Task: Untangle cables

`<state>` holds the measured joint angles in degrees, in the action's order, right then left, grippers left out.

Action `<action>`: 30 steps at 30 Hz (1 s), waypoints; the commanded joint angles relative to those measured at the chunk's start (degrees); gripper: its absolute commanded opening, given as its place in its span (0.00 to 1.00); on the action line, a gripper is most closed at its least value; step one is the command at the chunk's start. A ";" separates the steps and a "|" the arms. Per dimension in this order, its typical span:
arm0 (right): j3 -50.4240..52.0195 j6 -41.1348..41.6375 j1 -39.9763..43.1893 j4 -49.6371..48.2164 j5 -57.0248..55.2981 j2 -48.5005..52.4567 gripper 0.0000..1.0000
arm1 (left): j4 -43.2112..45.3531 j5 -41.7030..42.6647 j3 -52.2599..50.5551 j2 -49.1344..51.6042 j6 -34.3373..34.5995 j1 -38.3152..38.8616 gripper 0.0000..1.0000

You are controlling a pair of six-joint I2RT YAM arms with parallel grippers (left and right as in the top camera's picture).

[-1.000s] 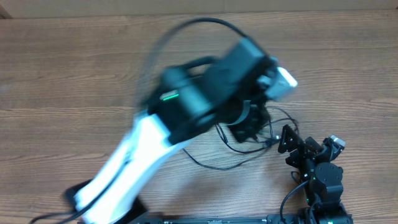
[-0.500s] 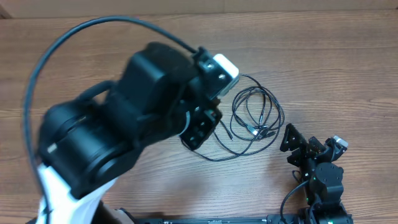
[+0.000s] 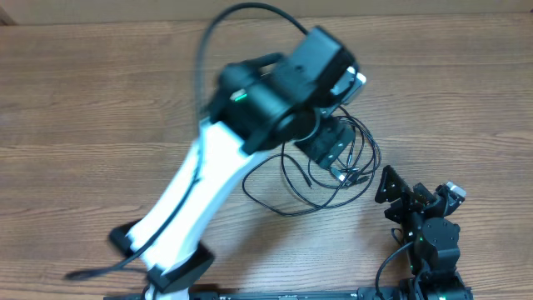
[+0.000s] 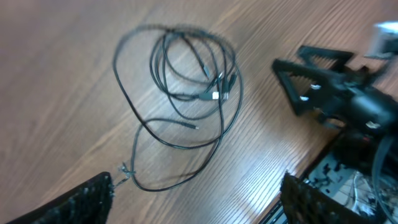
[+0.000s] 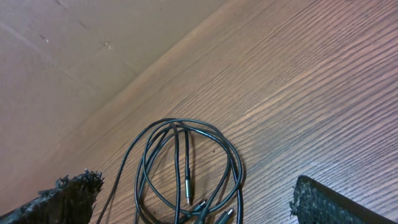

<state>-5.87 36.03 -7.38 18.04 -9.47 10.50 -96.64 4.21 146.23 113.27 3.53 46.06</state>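
Note:
The cables (image 3: 346, 179) are thin black cords lying in a loose tangled loop on the wooden table, plug ends near the middle. In the left wrist view the cables (image 4: 180, 81) lie ahead of my left gripper (image 4: 196, 199), which is open and holds nothing. One strand with a small knot runs close by its left fingertip (image 4: 87, 199). From overhead, my left gripper (image 3: 336, 158) hovers over the loop's left part and hides some of it. My right gripper (image 3: 385, 185) stands open just right of the cables. The cables (image 5: 180, 168) lie ahead of my right gripper (image 5: 199, 202).
The right arm's base and its thick wires (image 3: 429, 242) sit at the table's front right. The left arm (image 3: 208, 192) slants across the front centre. A cardboard-coloured wall (image 5: 93, 37) borders the table's far edge.
My left gripper went from shut to open. The left arm swung left and then back over the cables. The cable loop still spreads about as far to the left. The right arm stayed still.

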 commanded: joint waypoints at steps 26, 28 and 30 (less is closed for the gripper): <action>0.17 -0.04 0.09 -0.31 -0.83 -0.13 1.00 | 13.44 1.77 -0.37 35.52 28.74 -1.42 0.78; 0.17 -0.04 0.09 -0.28 -0.83 -0.13 1.00 | 15.82 1.77 -0.39 35.89 30.03 -1.42 0.75; 0.17 -0.04 0.09 -0.31 -0.83 -0.13 1.00 | 17.73 1.75 -0.39 36.22 30.38 -1.33 0.75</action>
<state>-5.87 35.99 -7.38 18.04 -9.45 10.50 -80.38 5.56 145.75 148.29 30.04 44.88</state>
